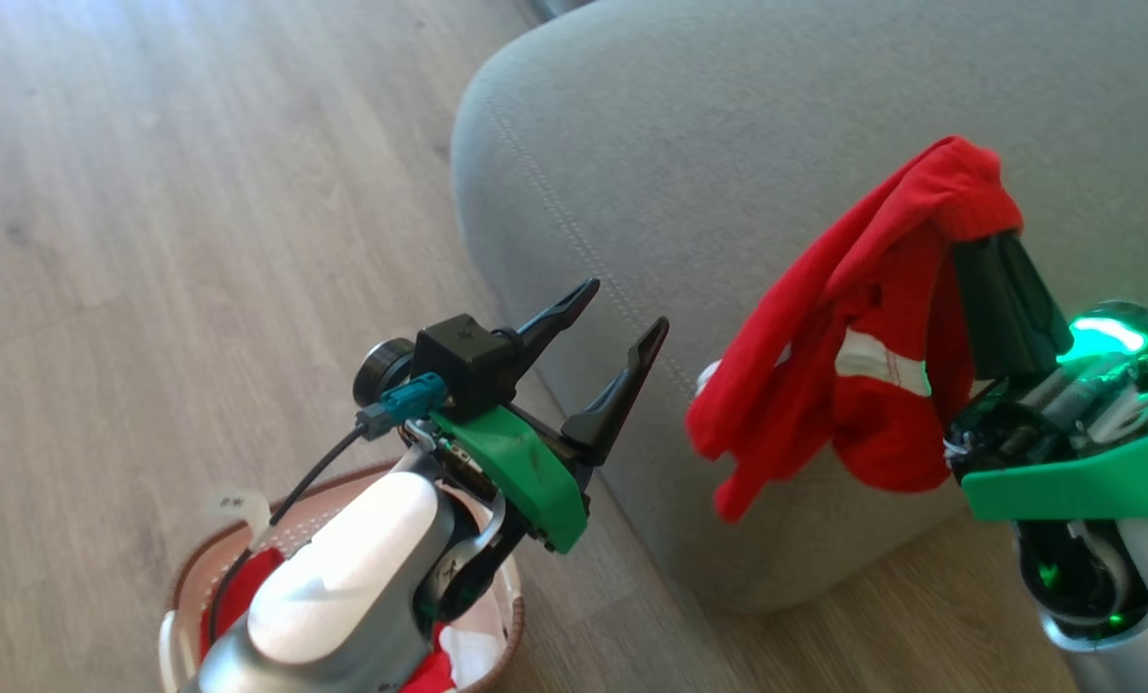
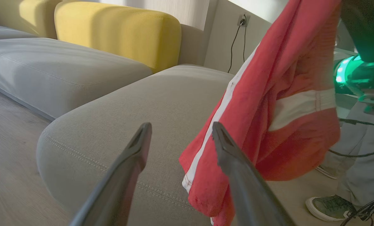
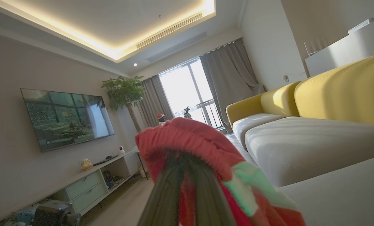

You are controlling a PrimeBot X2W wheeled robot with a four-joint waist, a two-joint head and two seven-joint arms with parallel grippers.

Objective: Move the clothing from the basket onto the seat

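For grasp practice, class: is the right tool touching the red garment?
Touching: right wrist view shows the red garment pinched in the shut right tool.

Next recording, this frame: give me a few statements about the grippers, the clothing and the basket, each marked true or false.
1. The right gripper is shut on a red garment. True.
2. The left gripper holds a piece of clothing. False: its fingers stand open with nothing between them.
3. The red garment lies spread flat on the seat. False: it hangs from the right gripper, by the seat's rounded corner.
4. Some red cloth lies in the basket. True.
5. The basket stands on the seat. False: it stands on the wooden floor.
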